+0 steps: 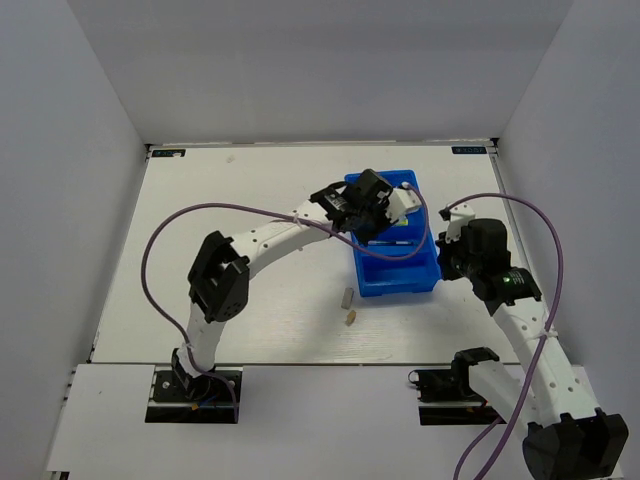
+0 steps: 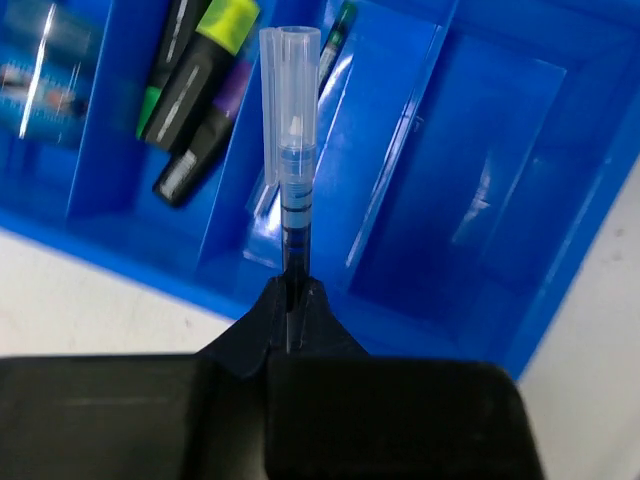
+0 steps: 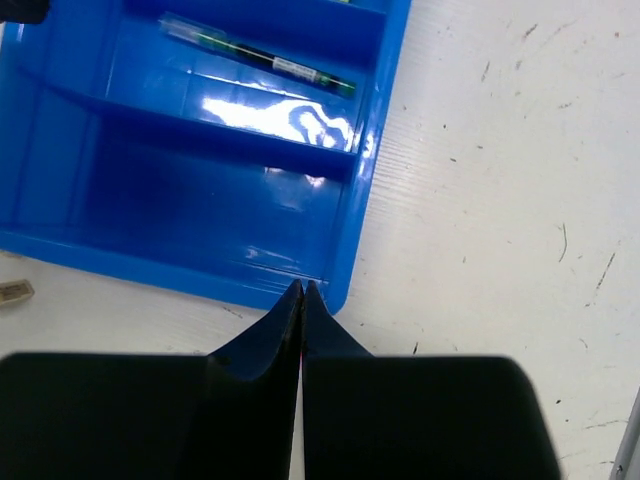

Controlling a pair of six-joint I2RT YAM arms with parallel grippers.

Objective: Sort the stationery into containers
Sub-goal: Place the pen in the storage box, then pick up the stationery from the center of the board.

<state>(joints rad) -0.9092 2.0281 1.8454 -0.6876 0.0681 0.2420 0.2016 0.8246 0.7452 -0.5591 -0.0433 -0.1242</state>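
The blue tray (image 1: 402, 276) stands right of the table's middle. My left gripper (image 1: 372, 220) hangs over it, shut on a thin pen (image 2: 291, 150) with a clear cap that points out over a compartment divider of the tray (image 2: 480, 180). Highlighters (image 2: 205, 70) with yellow, green and purple ends lie in one compartment, and a blue pack (image 2: 40, 70) lies in the one beyond. Another pen (image 3: 262, 60) rests in a middle compartment. My right gripper (image 3: 302, 288) is shut with nothing in it, at the near right corner of the tray (image 3: 200, 200). In the top view the right gripper (image 1: 448, 258) sits just beside the tray's right wall.
A small grey eraser (image 1: 347, 296) and a tiny tan piece (image 1: 351, 318) lie on the white table just in front of the tray's left corner. The eraser (image 3: 12, 292) also shows at the left edge of the right wrist view. White walls enclose the table.
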